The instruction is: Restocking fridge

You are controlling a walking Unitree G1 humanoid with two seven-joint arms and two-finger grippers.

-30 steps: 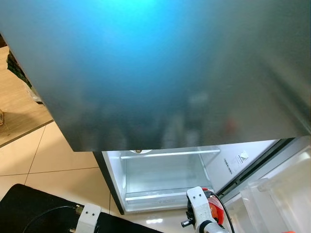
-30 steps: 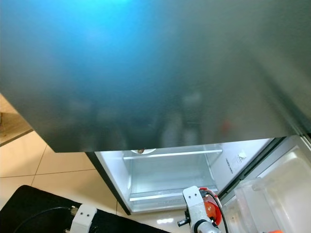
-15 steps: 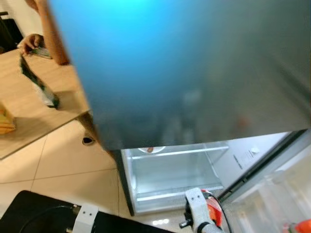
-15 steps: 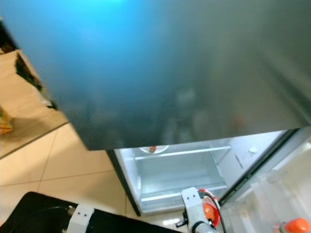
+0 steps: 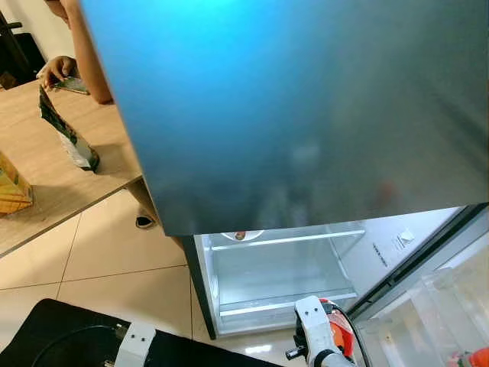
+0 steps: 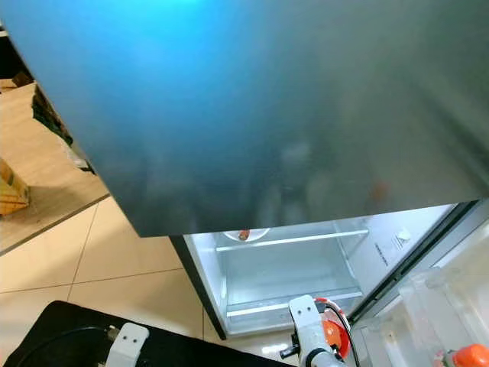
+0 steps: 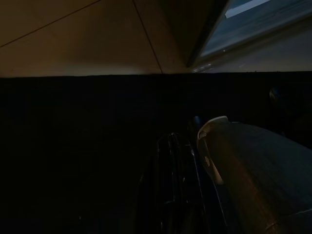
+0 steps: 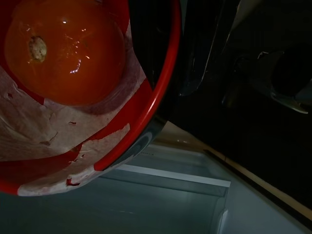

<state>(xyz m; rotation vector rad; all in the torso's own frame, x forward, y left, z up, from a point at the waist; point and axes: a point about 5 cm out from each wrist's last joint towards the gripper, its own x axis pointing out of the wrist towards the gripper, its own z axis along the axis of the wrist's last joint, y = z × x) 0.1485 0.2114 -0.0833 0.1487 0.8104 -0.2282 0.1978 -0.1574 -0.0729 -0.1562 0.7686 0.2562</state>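
Fridge (image 5: 321, 115) fills most of the head views, its dark grey upper door blurred and tinted blue, close to the camera. Below it the lower compartment (image 5: 283, 279) stands open and lit, with 2 white-edged shelves (image 5: 286, 238) across it and a small round item at the upper shelf's back left corner. The open door's clear bins (image 5: 428, 321) stand to the right. The right arm (image 5: 317, 336) reaches toward the compartment's front edge. In the right wrist view a red bowl (image 8: 146, 117) lined with torn paper holds 1 tomato (image 8: 63, 53), the black fingers (image 8: 195, 48) clamped on its rim. The left arm (image 5: 136, 342) hangs low over a dark surface; whether its claw is apart or together I cannot tell. A person's hand (image 5: 57, 69) rests on the wooden table (image 5: 46, 176) at left, beside a bag (image 5: 67, 138).
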